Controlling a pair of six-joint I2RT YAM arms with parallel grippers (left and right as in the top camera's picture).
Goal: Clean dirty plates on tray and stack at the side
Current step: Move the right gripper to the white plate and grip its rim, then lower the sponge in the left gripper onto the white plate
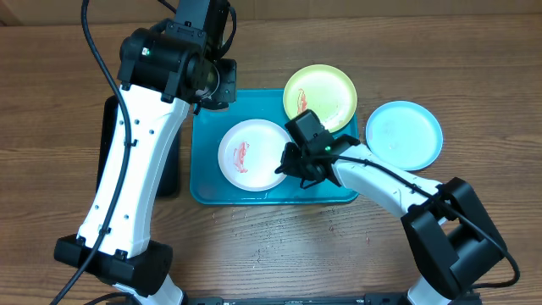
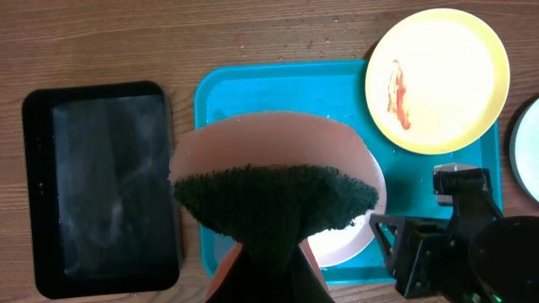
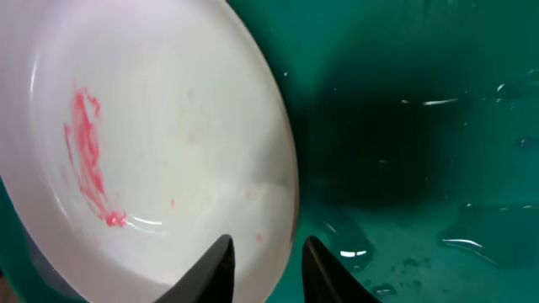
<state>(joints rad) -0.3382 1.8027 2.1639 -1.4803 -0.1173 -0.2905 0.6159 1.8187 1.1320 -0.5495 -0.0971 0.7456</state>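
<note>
The white-pink plate (image 1: 252, 154) with a red smear lies on the turquoise tray (image 1: 339, 191). My right gripper (image 1: 290, 163) is at its right rim. In the right wrist view its fingers (image 3: 265, 252) straddle the rim of the plate (image 3: 152, 143), one finger over the plate and one on the tray side. The yellow-green plate (image 1: 319, 95), also smeared red, overlaps the tray's far right corner. The light blue plate (image 1: 404, 134) lies on the table to the right. My left gripper (image 1: 216, 80) hovers over the tray's far left, shut on a sponge (image 2: 274, 181). The sponge hides its jaws.
A smaller black tray (image 1: 172, 174) lies left of the turquoise tray, mostly under my left arm. It shows fully in the left wrist view (image 2: 101, 189). Water drops lie on the tray floor (image 3: 438, 244). Bare wood table surrounds everything.
</note>
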